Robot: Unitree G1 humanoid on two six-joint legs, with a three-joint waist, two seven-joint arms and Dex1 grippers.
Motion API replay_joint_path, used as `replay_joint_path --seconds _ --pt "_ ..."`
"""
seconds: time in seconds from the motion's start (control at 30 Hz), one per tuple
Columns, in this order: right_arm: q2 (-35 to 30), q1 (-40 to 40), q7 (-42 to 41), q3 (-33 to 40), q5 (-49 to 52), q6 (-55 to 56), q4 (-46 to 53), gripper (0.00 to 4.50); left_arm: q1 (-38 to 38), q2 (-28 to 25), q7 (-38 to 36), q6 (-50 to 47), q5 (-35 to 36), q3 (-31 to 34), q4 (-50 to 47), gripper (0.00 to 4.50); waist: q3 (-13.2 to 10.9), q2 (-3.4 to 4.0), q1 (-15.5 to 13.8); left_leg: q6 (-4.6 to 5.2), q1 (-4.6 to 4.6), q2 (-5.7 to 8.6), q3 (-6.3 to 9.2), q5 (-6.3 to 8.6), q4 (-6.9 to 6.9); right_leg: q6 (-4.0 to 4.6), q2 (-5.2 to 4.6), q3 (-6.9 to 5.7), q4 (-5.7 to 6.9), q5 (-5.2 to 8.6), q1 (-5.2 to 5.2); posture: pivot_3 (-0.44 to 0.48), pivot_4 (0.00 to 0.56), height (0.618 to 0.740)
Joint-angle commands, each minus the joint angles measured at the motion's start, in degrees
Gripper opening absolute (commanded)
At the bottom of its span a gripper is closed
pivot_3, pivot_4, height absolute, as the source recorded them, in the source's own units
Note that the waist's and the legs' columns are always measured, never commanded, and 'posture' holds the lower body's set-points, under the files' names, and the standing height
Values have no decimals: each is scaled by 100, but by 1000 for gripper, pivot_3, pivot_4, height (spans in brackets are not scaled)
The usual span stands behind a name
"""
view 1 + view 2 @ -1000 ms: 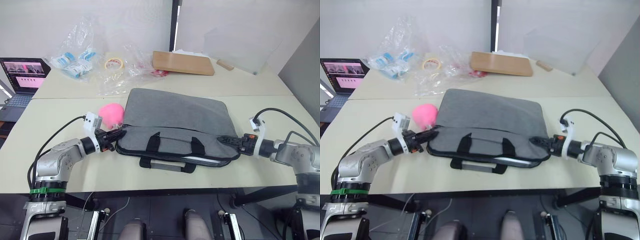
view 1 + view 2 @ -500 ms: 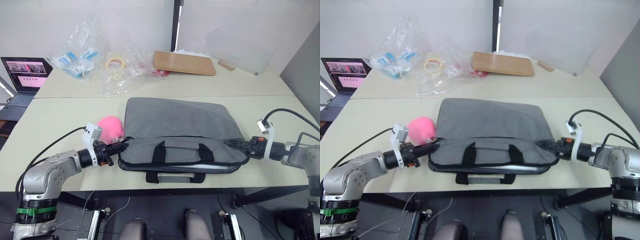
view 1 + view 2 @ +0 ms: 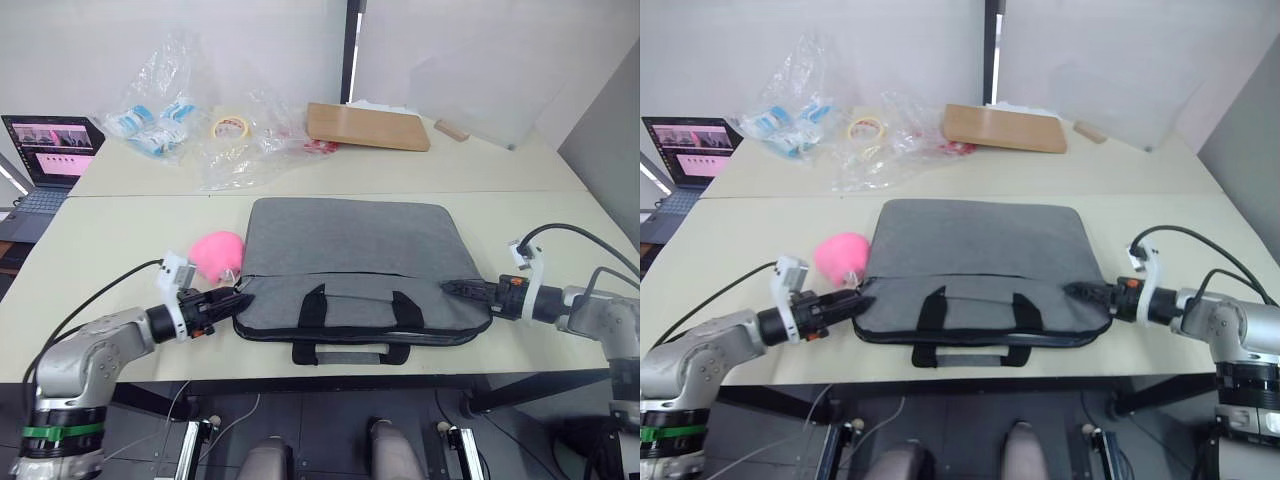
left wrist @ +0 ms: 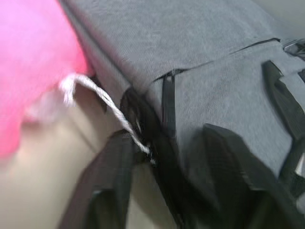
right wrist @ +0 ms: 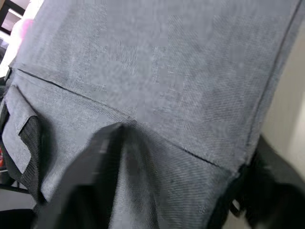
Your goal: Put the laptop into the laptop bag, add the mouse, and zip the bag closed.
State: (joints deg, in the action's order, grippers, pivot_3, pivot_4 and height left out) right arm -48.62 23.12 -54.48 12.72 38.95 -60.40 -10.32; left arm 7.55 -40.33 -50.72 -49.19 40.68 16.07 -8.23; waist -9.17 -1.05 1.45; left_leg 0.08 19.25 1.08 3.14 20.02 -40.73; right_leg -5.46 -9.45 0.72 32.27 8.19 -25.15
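Observation:
The grey laptop bag (image 3: 350, 250) lies flat near the table's front edge, its two black strap handles (image 3: 355, 310) toward me. At the bag's front left corner my left gripper (image 3: 238, 298) stands open; in the left wrist view its fingers (image 4: 107, 191) are spread either side of the bag's black-edged corner and zip (image 4: 167, 100). My right gripper (image 3: 452, 288) is open at the front right corner, and in the right wrist view its fingers (image 5: 90, 181) straddle the grey fabric. The laptop is hidden and the mouse is out of view.
A pink fuzzy object (image 3: 220, 252) sits against the bag's left side, just behind my left gripper. At the back lie clear plastic bags (image 3: 160, 125), a tape roll (image 3: 228, 127) and a wooden board (image 3: 367, 126). A small dark laptop (image 3: 45, 150) stands far left.
Both grippers have gone from shut on the bag's front corners to open. The bag's raised front part has settled flat on the table.

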Motion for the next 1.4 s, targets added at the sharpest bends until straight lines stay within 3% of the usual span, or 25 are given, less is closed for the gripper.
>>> replay_joint_path --seconds 0.03,0.1,0.27,0.37,0.5,0.73,0.93,1.17,1.2,1.4 --pt "-599 -98 -378 136 -304 651 226 4500 -312 -538 -320 -107 235 588 -243 3913 0 1 -6 2 2 0 -2 1 1 0 0 0 -2 0 -2 0 150 740" --pt "-954 -52 -707 127 -332 780 197 4500 -483 -781 -386 -82 245 905 -182 4444 -1 2 -22 7 0 0 -2 4 1 0 -1 -1 -2 0 0 0 150 740" --pt "-1209 577 -1241 -257 -624 1574 330 4500 -589 -1011 -412 20 286 1364 -11 4444 -2 3 -24 8 -1 -1 -4 4 1 0 0 -1 -8 1 2 0 150 740" --pt "-829 1209 -1279 -548 -779 2141 594 4500 -575 -1149 -415 221 109 1481 216 4444 -2 3 76 -1 -2 -3 -11 -1 3 0 0 0 -9 2 0 0 150 740" --pt "48 1958 -1178 -815 -313 2018 1385 4500 -486 -1327 -487 509 -34 1617 654 4444 -2 3 128 -5 -4 -5 -3 -2 7 0 3 -2 1 1 -7 0 150 740" --pt "1092 2305 -1227 -1398 -585 2824 1681 4500 -483 -1385 -492 743 -138 1624 790 4444 -2 2 56 -32 4 -4 10 14 11 1 -5 -32 34 1 -33 0 150 740" --pt "1814 2352 -1220 -2059 -1404 3819 779 2655 -282 -1390 -368 949 -180 1640 841 4500 -2 2 133 -36 -3 -5 1 16 10 2 -7 -37 44 1 -37 0 150 740" --pt "2591 2584 -1496 -2641 -2214 4904 -994 206 1058 -1807 -1060 1445 -831 434 1843 4500 -2 3 159 -49 -7 -4 0 8 9 3 -6 -37 53 1 -35 0 150 740" --pt "2683 2661 -1505 -2664 -2302 5062 -1267 24 1284 -1836 -1202 1548 -954 215 2020 4500 -2 3 172 -50 -6 -4 0 7 9 3 -6 -37 53 1 -38 0 150 740" --pt "2986 2867 -1600 -2816 -2825 5780 -2442 24 2919 -1581 -1816 2296 -1827 -950 3503 4500 -1 2 309 -57 -6 -4 7 3 11 3 -5 -50 52 1 -37 0 150 740"
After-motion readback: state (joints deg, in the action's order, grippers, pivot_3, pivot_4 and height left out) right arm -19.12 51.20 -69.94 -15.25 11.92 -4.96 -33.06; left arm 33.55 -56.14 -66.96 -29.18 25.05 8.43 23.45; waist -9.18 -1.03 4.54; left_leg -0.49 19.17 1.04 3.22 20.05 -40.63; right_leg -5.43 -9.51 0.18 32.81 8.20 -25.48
